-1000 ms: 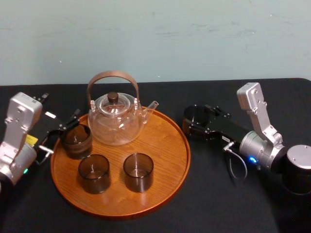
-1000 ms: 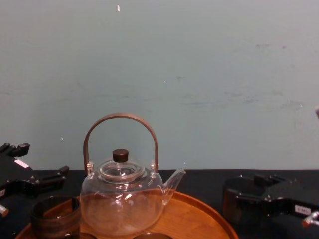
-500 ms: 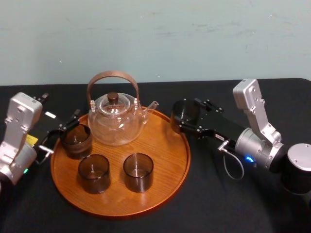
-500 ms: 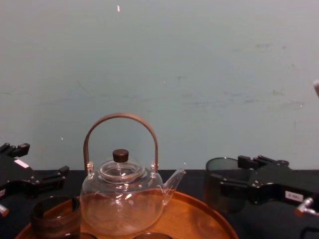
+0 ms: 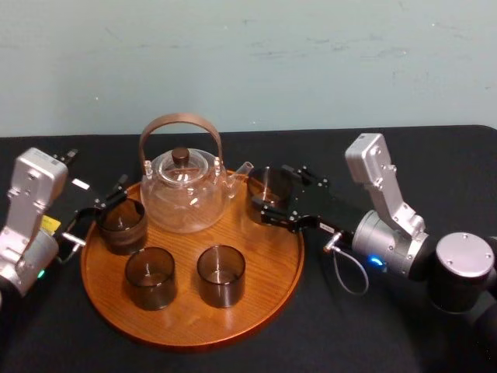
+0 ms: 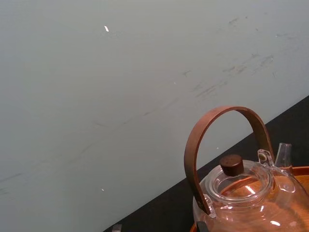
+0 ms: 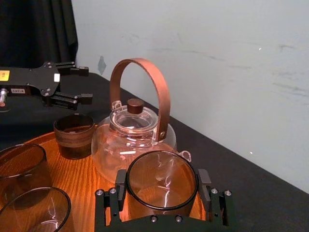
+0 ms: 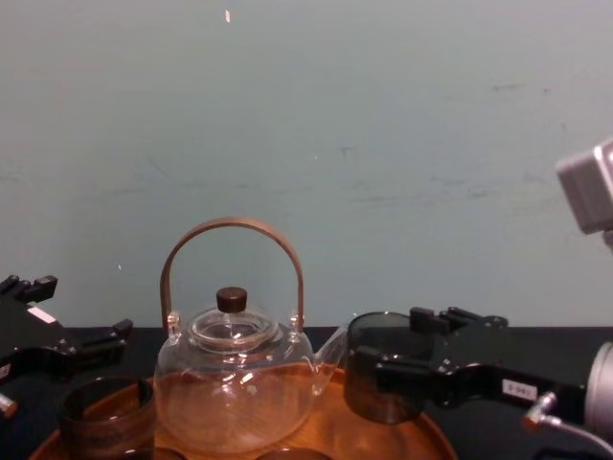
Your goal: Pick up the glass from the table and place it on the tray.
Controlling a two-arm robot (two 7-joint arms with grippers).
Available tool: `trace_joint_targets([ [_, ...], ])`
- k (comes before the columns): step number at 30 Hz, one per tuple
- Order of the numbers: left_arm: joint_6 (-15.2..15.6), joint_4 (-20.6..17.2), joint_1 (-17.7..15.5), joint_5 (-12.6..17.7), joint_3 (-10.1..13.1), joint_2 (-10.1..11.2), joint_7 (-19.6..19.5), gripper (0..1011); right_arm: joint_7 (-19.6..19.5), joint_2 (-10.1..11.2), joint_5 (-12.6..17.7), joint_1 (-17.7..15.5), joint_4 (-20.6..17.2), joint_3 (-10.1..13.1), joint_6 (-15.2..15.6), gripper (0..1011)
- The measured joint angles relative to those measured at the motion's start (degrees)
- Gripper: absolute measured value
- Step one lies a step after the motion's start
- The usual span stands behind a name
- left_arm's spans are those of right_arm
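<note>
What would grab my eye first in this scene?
The big round wooden tray in the middle, carrying a clear teapot with a brown hoop handle and three dark glasses. At its right edge, the right end effector is shut on a fourth glass, beside the teapot's spout; the left end effector sits open at the tray's left.

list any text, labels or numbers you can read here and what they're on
None can be read.
White label on the right gripper: dark marks, too small to read.
Yellow sticker on the left gripper: too blurred to read.
White patch on the left gripper: no text can be made out.
Glass teapot and wooden tray: no markings visible.
</note>
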Motion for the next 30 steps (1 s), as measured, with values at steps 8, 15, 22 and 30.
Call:
trace_joint_targets([
  [8, 0.00, 0.00, 0.00, 0.00, 0.00, 0.00, 0.00, 1001, 0.31, -0.92, -0.23, 1.21, 2.41, -1.11, -0.37, 898],
  [15, 0.00, 0.00, 0.00, 0.00, 0.00, 0.00, 0.00, 1001, 0.49, -1.17, -0.39, 1.66, 3.41, -1.66, -0.50, 898],
  [22, 0.00, 0.00, 0.00, 0.00, 0.00, 0.00, 0.00, 1001, 0.53, -1.29, -0.90, 2.06, 4.56, -2.13, -0.65, 899],
  [30, 0.00, 0.00, 0.00, 0.00, 0.00, 0.00, 0.00, 1001, 0.41, -1.63, -1.18, 2.45, 5.81, -2.24, -0.96, 898],
])
